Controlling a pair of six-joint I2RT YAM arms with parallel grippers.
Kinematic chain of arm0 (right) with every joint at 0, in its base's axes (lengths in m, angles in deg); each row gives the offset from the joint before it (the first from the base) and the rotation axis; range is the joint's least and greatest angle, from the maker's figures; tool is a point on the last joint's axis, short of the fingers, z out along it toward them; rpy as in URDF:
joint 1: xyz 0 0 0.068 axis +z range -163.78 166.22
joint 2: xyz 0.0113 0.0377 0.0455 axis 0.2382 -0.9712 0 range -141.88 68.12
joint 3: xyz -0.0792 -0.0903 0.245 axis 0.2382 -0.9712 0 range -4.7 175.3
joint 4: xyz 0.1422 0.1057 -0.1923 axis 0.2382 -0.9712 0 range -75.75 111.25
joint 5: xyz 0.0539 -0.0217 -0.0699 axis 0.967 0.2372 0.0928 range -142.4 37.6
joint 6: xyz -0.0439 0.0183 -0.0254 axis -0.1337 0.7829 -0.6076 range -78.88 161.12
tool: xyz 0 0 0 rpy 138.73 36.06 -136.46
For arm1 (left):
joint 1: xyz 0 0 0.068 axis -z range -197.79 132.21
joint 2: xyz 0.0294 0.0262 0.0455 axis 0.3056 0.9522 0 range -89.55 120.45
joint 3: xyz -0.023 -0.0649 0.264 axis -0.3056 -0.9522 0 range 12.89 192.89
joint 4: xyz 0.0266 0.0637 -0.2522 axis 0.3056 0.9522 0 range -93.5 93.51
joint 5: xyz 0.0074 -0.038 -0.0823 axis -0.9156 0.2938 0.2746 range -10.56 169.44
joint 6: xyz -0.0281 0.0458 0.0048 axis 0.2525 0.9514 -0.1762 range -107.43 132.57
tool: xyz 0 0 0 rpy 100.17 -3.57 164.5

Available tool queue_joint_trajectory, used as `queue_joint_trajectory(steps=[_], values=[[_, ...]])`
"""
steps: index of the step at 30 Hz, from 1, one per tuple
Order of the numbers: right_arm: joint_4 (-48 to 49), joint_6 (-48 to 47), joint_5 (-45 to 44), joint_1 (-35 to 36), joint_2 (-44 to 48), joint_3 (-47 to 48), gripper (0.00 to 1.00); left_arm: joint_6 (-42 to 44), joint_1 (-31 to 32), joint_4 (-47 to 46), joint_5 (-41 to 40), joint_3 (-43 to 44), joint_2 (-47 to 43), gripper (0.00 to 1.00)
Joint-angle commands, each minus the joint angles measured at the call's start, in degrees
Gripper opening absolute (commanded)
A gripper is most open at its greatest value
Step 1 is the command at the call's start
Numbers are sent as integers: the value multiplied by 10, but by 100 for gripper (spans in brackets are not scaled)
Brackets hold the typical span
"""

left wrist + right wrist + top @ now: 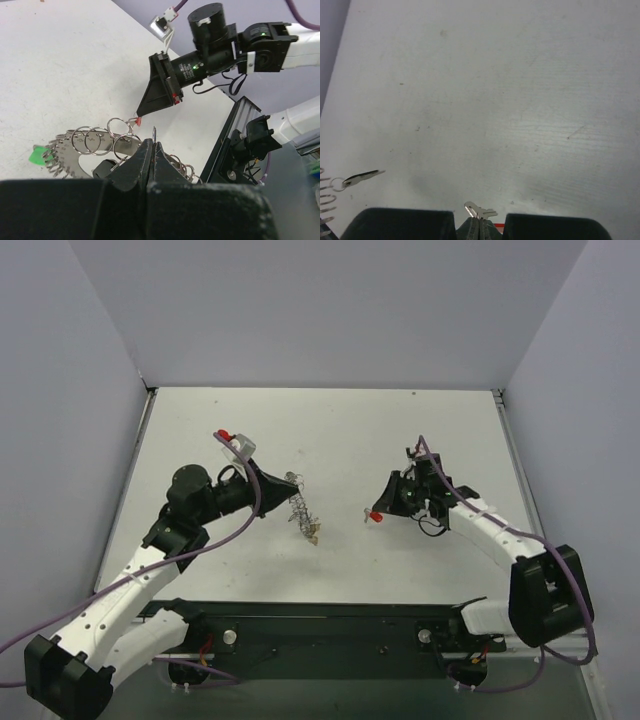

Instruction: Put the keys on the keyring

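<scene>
The left end effector (pixel 285 483) is pinched fully shut on the wire rim of the keyring (pixel 298 505), near the middle of the table (pixel 350 430). The hoop trails from the tips toward 5 o'clock and ends in the yellow tag (pixel 313 532). Whether the tag touches the table cannot be told.

The left wrist view shows the pads (pixel 145 157) closed with no gap and the wire rising between them. Several small split rings hang along the rim, and a green key (pixel 36 156) sits at its far end.

The right end effector (pixel 385 502) stands at 3 o'clock of the keyring, apart from it, and is also clamped tight on a red key (pixel 372 514). It grips the head end, so the bare silver blade pokes out past the tips in its own view. Seen from the left wrist, the red key (pixel 138 120) hangs just beside one of the small rings. Contact is not clear.

A silver key (pixel 364 176) hangs on a small ring at 9 o'clock in the right wrist view.

Everything here looks light, thin and stiff, and smooth metal is likely to slip or swivel in a pinch. The hoop will probably hold its shape, but its small rings hang loose and will swing. Gripping the rim close to the chosen ring seems best. The key is best held flat across its head, leaving whichever part has to pass through the ring clear.
</scene>
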Motion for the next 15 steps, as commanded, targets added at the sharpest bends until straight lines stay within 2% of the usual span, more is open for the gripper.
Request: queue_joint_trajectory(steps=[1,9,15], values=[[51,-65,45,8,80,-1,0,18,-5,-37,6,13,-21,0],[38,-139,188,28,180,42,0,64,-5,17,9,44,-30,0],[129,-119,299,30,256,16,0,92,-2,51,36,65,-43,0]])
